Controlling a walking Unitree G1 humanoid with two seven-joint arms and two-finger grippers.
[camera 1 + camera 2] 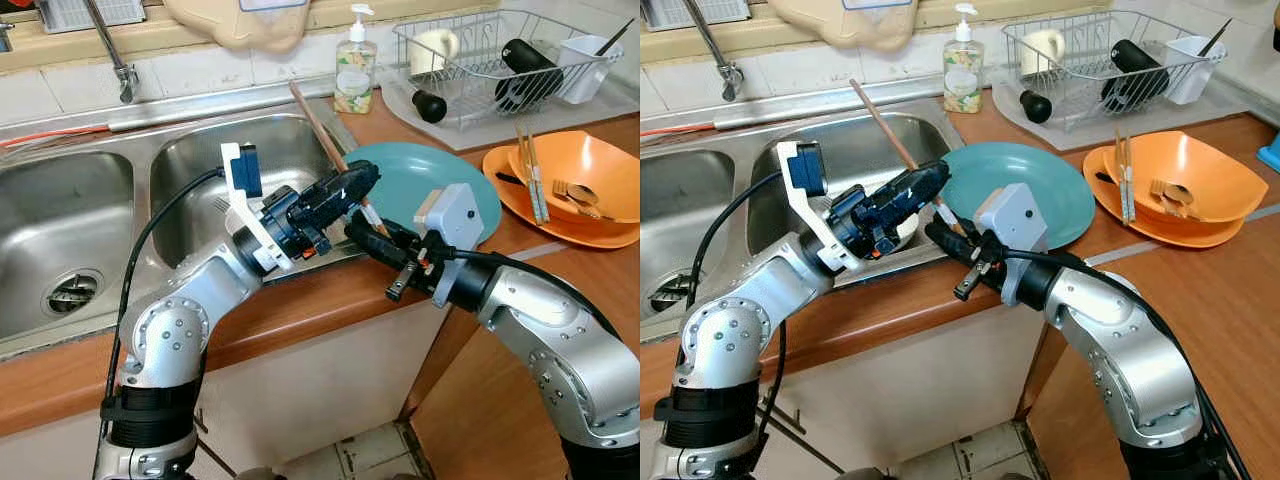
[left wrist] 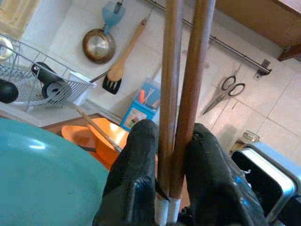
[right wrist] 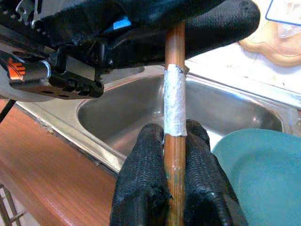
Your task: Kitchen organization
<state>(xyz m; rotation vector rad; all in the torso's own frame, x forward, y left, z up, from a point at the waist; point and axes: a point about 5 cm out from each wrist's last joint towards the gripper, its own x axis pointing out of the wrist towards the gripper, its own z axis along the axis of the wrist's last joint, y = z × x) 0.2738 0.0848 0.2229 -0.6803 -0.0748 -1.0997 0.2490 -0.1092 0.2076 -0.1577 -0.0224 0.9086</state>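
A pair of wooden chopsticks (image 1: 322,130) is held slanting over the right sink (image 1: 200,160), just beside a teal plate (image 1: 440,180); both grippers are closed on it. The left gripper (image 1: 345,185) pinches the pair partway up; the right gripper (image 1: 362,228) clamps the lower end, close to a pale wrapped band. The sticks are judged light, stiff, thin and smooth, so likely to slip or scissor apart; a firm pinch across both, near the banded end, seems safest. Both arms are bent inward over the counter (image 1: 300,310) edge, the grippers meeting nearly tip to tip.
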